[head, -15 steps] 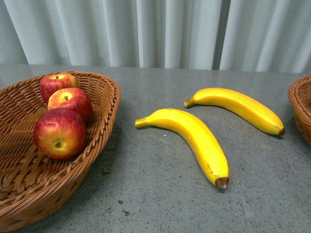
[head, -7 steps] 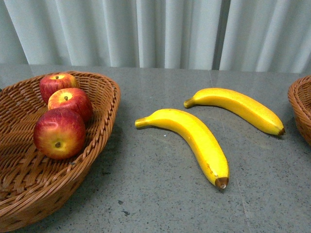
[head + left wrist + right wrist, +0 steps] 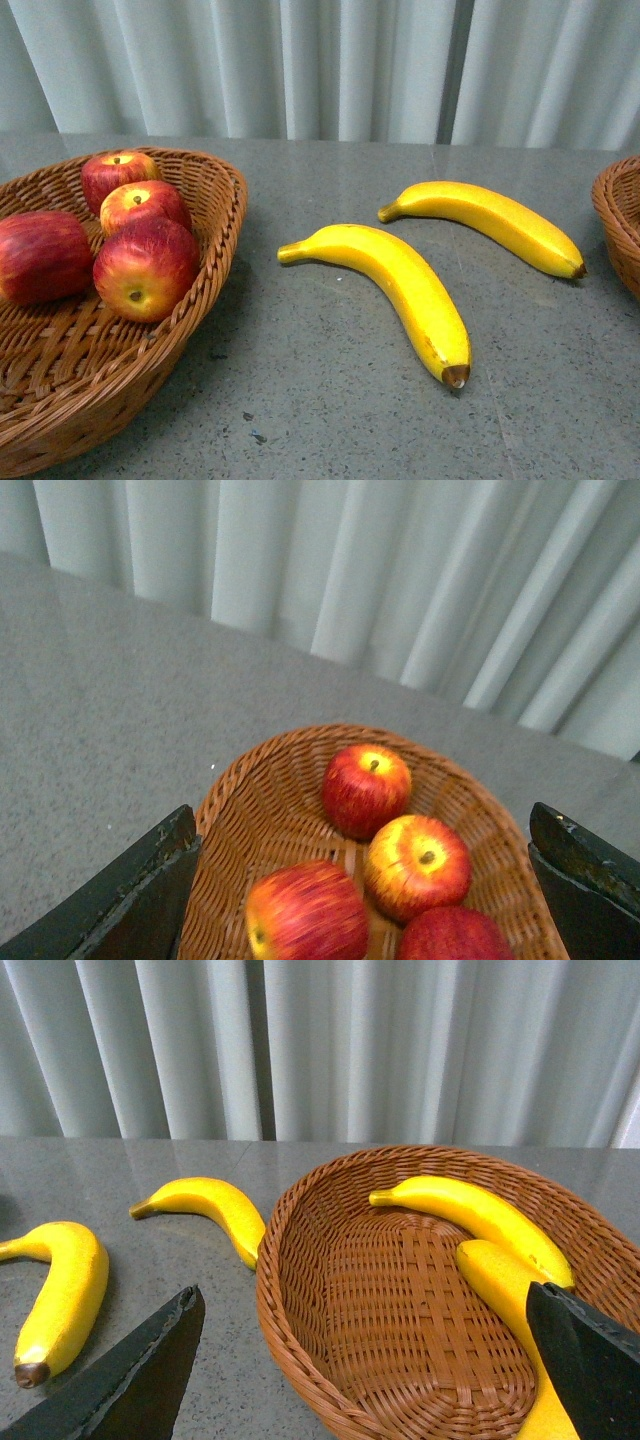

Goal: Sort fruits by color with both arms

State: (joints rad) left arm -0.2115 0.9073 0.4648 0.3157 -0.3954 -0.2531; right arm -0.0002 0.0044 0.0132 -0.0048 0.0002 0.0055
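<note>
Your left gripper (image 3: pixel 360 820) has its jaws spread wide, holding nothing. Between them sits the left basket (image 3: pixel 230 800) with four red apples bunched inside, the farthest apple (image 3: pixel 367 788) touching its neighbour apple (image 3: pixel 418 865). Your right gripper (image 3: pixel 362 1300) is open wider and empty. Between its jaws lies the right basket (image 3: pixel 300 1260), holding one banana (image 3: pixel 470 1215) and a second banana (image 3: pixel 500 1275), partly hidden by a jaw. Outside those jaws, a near loose banana (image 3: pixel 400 285) and a far loose banana (image 3: pixel 490 225) lie apart on the table (image 3: pixel 320 400).
</note>
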